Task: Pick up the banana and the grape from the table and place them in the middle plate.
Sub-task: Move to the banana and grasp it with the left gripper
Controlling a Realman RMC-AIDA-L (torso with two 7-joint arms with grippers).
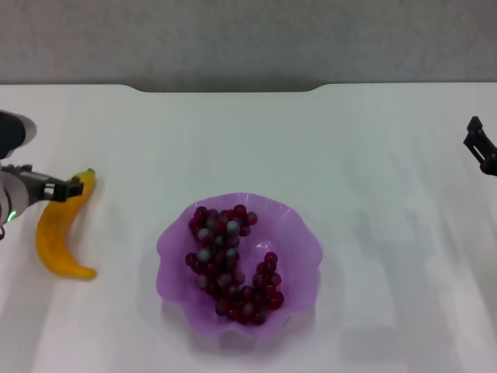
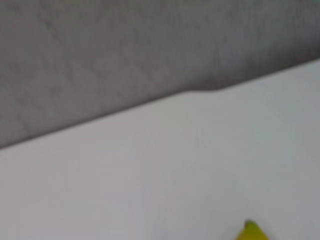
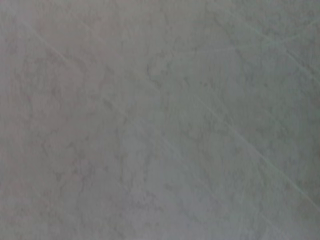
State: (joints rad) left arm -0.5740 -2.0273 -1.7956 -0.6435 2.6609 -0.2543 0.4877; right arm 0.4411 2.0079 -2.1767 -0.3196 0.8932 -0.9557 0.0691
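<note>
**Purple plate holds the grape; banana out on the tabletop**

Translucent purple, wavy-rimmed, the middle plate [image 1: 175,241] sits near the front centre of the white tabletop [image 1: 373,155]. We note the grape [image 1: 231,264] lying inside it, a long dark-red bunch with some greyish berries running across the bowl.

The banana [image 1: 60,237] lies on the tabletop to the plate's left, well apart from it, its green stem tip pointing away from us. Only that tip [image 2: 251,231] shows in the left wrist view, with bare tabletop [image 2: 150,185] and a grey wall [image 2: 125,50] beyond.

The left gripper [image 1: 71,187] is at the banana's stem end, its dark tip overlapping the fruit. We cannot tell how its jaws stand.

The right gripper [image 1: 481,146] is at the far right edge of the head view, well apart from everything. Its jaws we cannot judge either. Nothing lies between banana and plate.
</note>
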